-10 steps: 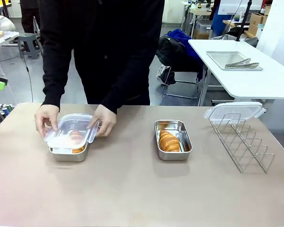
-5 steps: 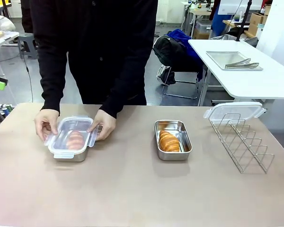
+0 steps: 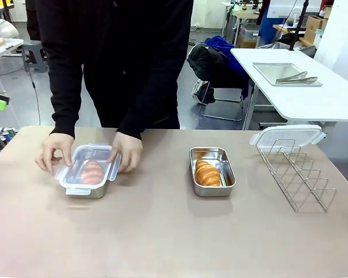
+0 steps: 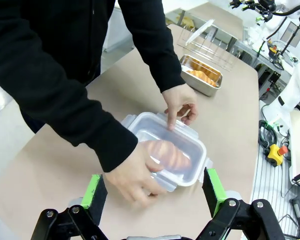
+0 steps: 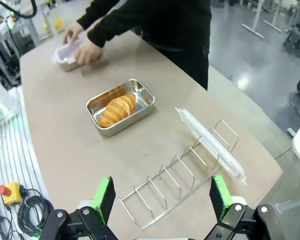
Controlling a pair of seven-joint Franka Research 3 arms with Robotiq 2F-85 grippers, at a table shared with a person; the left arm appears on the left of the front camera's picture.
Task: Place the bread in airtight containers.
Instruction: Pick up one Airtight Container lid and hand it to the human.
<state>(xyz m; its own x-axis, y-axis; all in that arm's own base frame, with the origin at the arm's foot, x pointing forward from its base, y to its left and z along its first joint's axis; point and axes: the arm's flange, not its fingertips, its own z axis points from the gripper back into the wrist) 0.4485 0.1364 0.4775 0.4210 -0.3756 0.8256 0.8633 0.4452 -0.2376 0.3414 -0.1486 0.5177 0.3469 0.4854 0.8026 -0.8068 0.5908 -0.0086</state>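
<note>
Person's two hands, one point(image 3: 57, 149) at each side of a lidded pan point(image 3: 88, 171), fingers spread and pressing down on its clear lid; black sleeves reach to the wrists. Left gripper point(image 4: 154, 192) hangs off to the side of these hands, jaws wide apart and holding nothing. Right gripper point(image 5: 162, 197) hangs likewise, jaws wide and empty.

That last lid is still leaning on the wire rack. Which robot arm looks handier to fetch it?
Probably the right. Its open pincer faces the wire rack holding the spare lid, with the open pan just beyond. The left pincer hovers by the pan that the person's hands are closing.
</note>
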